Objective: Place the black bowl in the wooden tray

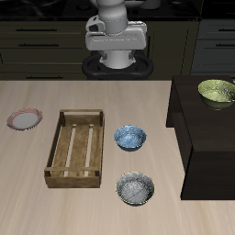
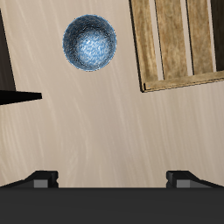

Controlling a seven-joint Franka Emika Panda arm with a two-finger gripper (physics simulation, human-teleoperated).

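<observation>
Your jaws hang spread and empty, so reach for the small round black bowl with its speckled glossy inside, sitting on the surface at about four o'clock from the rectangular slatted wooden tray; it looks light, rigid and slippery, so pinch its rim.

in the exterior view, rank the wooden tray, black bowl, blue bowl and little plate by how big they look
1. wooden tray
2. black bowl and blue bowl: look alike; the black one is nearer the camera, so no ranking
3. little plate: close to the bowls, perhaps slightly smaller
</observation>
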